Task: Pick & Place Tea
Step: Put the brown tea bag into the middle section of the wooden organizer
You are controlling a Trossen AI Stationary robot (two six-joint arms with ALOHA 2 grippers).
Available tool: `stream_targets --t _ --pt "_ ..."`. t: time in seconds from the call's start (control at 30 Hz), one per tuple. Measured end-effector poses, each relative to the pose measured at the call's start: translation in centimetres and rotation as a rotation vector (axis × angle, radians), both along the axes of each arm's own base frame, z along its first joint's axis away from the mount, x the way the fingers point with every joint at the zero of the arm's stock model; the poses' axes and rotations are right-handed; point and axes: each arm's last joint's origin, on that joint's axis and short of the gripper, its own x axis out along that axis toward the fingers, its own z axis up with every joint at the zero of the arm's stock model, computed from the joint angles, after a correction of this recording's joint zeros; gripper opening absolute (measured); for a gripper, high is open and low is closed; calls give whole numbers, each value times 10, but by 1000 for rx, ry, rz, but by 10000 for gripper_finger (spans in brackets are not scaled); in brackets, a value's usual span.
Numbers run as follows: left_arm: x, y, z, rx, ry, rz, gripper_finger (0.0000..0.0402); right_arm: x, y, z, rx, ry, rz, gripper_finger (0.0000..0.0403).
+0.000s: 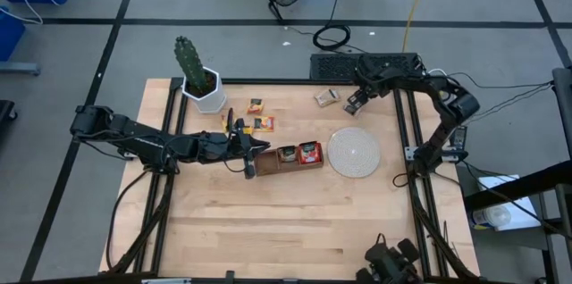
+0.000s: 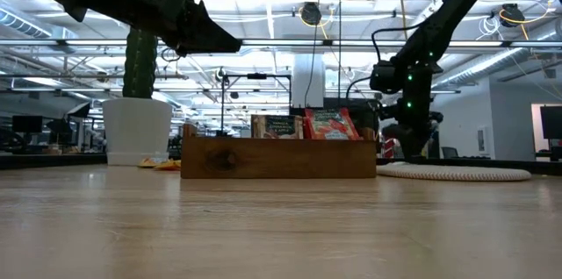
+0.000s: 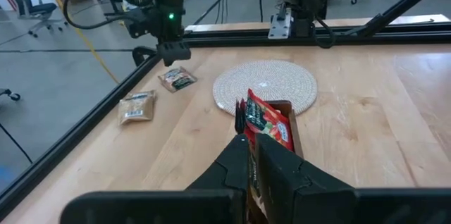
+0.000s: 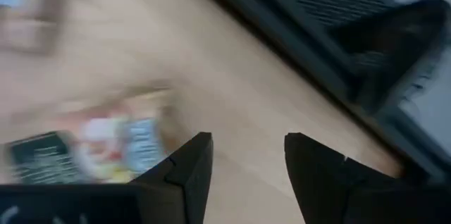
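Observation:
My left gripper (image 1: 249,161) is shut and hovers over the left end of the wooden tray (image 1: 268,164); in the low view it (image 2: 219,44) is well above the tray (image 2: 219,161). A red sachet and a dark one (image 1: 288,153) stand on edge in the tray. My right gripper (image 4: 246,160) is open, near the table's far right, just above a tan sachet (image 3: 177,79). A second tan sachet (image 3: 137,106) lies flat beside it. A red sachet (image 1: 256,105) and a yellow-orange one (image 1: 264,123) lie flat near the planter.
A round whitish disc (image 1: 354,152) lies right of the tray. A white planter with a cactus (image 1: 201,87) stands at the far left. A black frame rail (image 3: 303,34) borders the table's far and right edges. Bare wood (image 1: 286,221) fills the near half.

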Motion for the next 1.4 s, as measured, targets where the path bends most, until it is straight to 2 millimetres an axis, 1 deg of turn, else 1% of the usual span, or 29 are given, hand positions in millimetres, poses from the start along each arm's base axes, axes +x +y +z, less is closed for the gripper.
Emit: stream_targets --t 0.07,0.17,0.43,0.57,0.67,0.73,0.77,0.87,0.93,0.97,1.03,1.1,1.17,1.27,1.33,1.4 --pt "0 0 0 0 0 0 31 -1 1 -2 8 23 -9 156" --pt "0 0 0 0 0 0 31 0 7 -5 89 -4 12 152" --pt "0 0 0 0 0 -1 31 12 36 -9 357 -85 127 150" --pt "0 0 0 0 0 -1 31 19 49 -9 419 -65 194 150" --pt "0 0 0 0 0 -2 31 22 56 -4 415 -37 238 150" --pt "0 0 0 1 0 -2 31 25 61 2 390 -44 277 150" --pt "0 0 0 1 0 -2 31 29 64 7 375 -71 311 150" --pt "0 0 0 3 1 -2 31 44 71 25 330 -244 448 150" --pt "0 0 0 7 2 -4 31 51 75 37 232 -281 544 150" --pt "0 0 0 10 3 -5 31 53 76 41 155 -237 583 150" --pt "0 0 0 13 3 -6 31 55 72 44 8 -93 624 150" --pt "0 0 0 13 3 -6 31 51 64 42 -36 -28 606 150" --pt "0 0 0 13 3 -6 31 49 55 37 16 -45 556 151" --pt "0 0 0 15 3 -6 31 45 41 29 192 -62 452 157" --pt "0 0 0 17 3 -7 31 46 30 30 260 -93 385 174" --pt "0 0 0 17 3 -7 31 48 21 32 299 -138 341 199"
